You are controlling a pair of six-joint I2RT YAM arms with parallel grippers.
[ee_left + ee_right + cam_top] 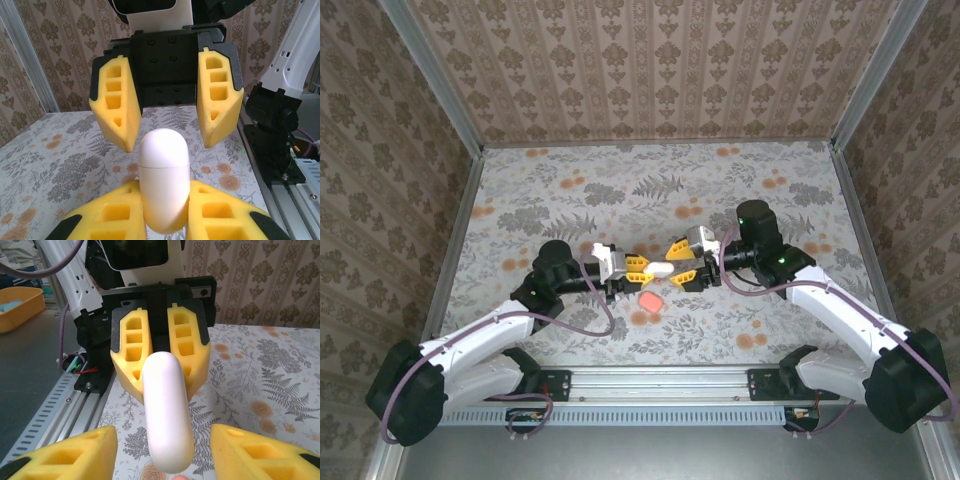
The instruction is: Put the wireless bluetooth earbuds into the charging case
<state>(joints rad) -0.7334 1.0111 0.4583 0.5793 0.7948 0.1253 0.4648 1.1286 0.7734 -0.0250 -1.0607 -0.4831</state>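
Nearest the camera in the top view there's the metal rail [660, 380] with both arm bases bolted to it. Just past that a little pink block [651, 301] lies loose on the flower-print worktop [570, 190], and I honestly can't tell from here whether it's a case or something else. Right behind the block, held clear of the worktop, is the charging case [660, 268]. It's a smooth white capsule with the lid closed, and you can see the seam in the left wrist view. The left gripper [638, 268] has it, jaws clamped on one end, with the yellow fingers [90, 220] pressed against both sides of the capsule. The case's long axis runs pretty much left to right across the worktop, in line with the two grippers. Its free rounded end, the lid end, points straight at the right gripper [680, 262]. That one's jaws are apart, about halfway open, and sit either side of the free tip with a visible gap on each side, so they've got hold of nothing. From the right wrist cam the capsule comes nose-first at the lens, between that arm's two fingers. Further back it's more floral worktop, then the patterned walls [650, 70].
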